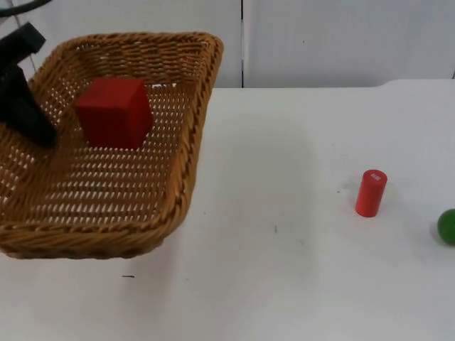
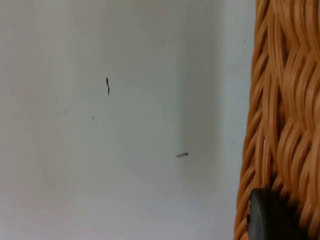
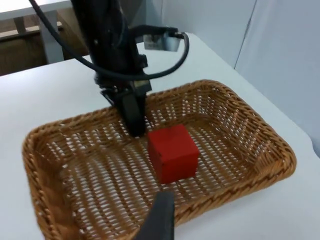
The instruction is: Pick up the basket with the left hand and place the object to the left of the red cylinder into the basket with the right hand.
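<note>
The wicker basket (image 1: 106, 206) is held up above the left side of the white worktop (image 1: 284, 270), tilted, its near rim lower and its far rim up against the grey partition wall (image 1: 341, 42). Inside it lies a red cube (image 1: 114, 112), resting on the woven floor toward the far middle part of the basket and touching no wall that I can make out. The right wrist view shows the same cube (image 3: 172, 152) in the middle of the basket (image 3: 250, 150), with open weave all around it.

The left gripper (image 1: 32, 124) reaches down over the basket's left side, and its black fingers are pinched on the wicker there; in the right wrist view the left gripper (image 3: 134, 117) comes down just beside the cube, against the basket's inner wall. In the left wrist view a black fingertip (image 2: 267, 217) presses against the braided rim of the basket (image 2: 285, 100), with bare worktop beyond it.

The right gripper (image 3: 160, 220) hangs away from the basket, looking down into it; one dark finger shows at the edge, and I cannot tell whether its fingers are spread or together.

Well off to the right on the worktop stands a small red cylinder (image 1: 370, 192), upright. Further right, at the edge, is a green ball (image 1: 447, 226), apart from the cylinder.
</note>
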Controlling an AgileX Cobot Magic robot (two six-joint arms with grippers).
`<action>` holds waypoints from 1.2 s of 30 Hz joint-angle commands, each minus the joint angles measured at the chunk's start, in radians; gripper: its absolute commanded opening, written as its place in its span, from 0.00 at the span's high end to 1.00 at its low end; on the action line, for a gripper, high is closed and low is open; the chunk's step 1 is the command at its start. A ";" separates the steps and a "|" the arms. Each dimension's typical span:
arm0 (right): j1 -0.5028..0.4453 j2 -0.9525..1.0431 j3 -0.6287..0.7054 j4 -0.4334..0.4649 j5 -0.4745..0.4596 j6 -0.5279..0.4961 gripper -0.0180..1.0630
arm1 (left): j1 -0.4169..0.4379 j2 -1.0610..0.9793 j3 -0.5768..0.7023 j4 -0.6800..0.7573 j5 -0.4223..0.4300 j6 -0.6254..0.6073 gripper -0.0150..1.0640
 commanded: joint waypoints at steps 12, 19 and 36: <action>-0.003 -0.007 0.006 0.003 0.010 0.001 0.26 | -0.004 0.152 0.001 -0.170 -0.161 0.144 0.99; -0.003 -0.007 0.006 0.003 0.010 0.001 0.26 | -0.004 0.250 -0.012 -0.213 -0.214 0.185 0.99; -0.003 -0.007 0.006 -0.001 0.015 -0.011 0.26 | -0.004 0.446 -0.197 -0.190 -0.198 0.217 0.99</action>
